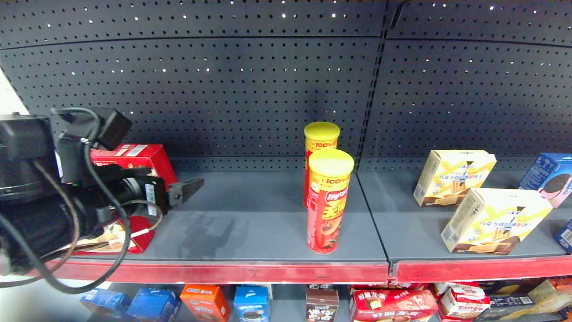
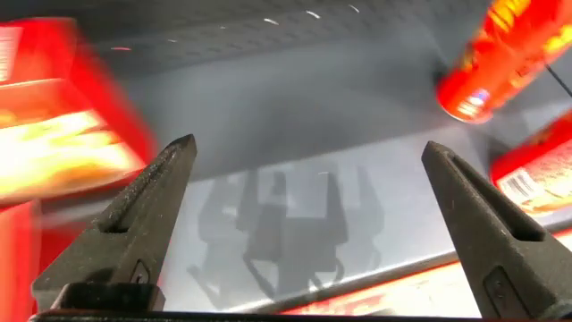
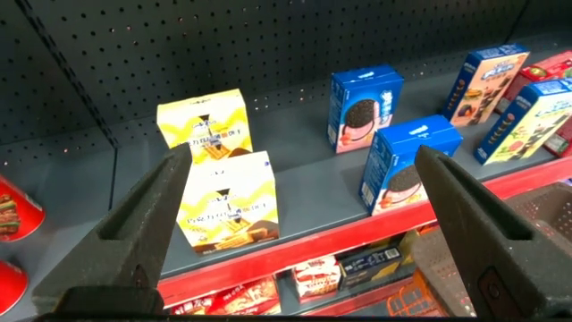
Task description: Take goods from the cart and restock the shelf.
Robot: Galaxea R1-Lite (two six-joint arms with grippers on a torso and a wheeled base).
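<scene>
Two cylindrical, yellow-lidded chip cans (image 1: 330,201) stood on the grey shelf (image 1: 250,223) near cardboard wafer boxes (image 1: 496,219). The left claw (image 2: 308,148) and right claw (image 3: 304,154) both gaped empty.

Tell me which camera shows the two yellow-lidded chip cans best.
The head view: both chip cans stand whole and upright on the shelf, one behind the other, lids showing. The left wrist view catches both blurred cans' lower ends. The right wrist view has red slivers at its edge, likely the cans.
</scene>
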